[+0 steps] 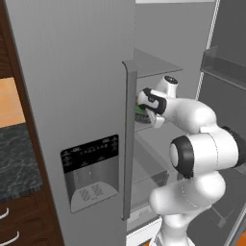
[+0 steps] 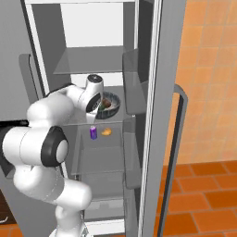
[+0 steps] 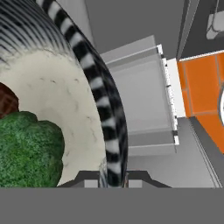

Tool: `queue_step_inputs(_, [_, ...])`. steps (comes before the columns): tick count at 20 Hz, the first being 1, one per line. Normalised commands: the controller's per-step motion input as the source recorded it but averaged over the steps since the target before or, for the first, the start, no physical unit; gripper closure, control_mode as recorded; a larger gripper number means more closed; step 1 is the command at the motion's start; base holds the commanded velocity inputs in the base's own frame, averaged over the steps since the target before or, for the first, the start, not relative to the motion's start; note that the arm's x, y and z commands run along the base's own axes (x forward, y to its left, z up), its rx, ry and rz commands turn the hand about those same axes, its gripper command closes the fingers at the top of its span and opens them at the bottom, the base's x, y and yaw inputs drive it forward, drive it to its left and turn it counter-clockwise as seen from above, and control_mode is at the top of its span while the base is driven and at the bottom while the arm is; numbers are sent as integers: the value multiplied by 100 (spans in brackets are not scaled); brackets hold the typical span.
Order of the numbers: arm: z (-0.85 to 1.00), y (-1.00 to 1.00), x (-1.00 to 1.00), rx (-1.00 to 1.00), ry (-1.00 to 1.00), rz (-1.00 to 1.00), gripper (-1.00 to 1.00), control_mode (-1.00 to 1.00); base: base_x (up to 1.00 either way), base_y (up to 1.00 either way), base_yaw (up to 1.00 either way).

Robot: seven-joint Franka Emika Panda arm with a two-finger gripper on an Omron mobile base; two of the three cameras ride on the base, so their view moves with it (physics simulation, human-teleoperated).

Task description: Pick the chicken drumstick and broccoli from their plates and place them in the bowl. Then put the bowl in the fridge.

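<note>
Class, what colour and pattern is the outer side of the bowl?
Dark grey with pale ribbed stripes; the bowl shows this best in the hand view.

Both base views looked forward from behind the arm, sharing the open fridge (image 2: 152, 115). The hand view sat close above the bowl (image 3: 94, 100) rim.

light: even, flat, moderately bright, no clear source | shadows: faint, soft under fridge (image 2: 148, 69) shelves | glare: none, dull sheen on fridge door | sharpness: crisp yet coarse, jagged edges | hand view: bowl (image 3: 109, 127) rim very close, stretched large, ribbing aliased | blur: none
</note>
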Motion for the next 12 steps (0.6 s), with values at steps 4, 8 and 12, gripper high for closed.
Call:
queue_step_inputs(4, [-67,0,52,-1,0,0,100,-100,0,0,0])
queue_step_inputs(8, [-22,0,58,0,0,0,100,-100,0,0,0])
queue_step_inputs(12, [0,0,36,0,-1,0,-100,-100,0,0,0])
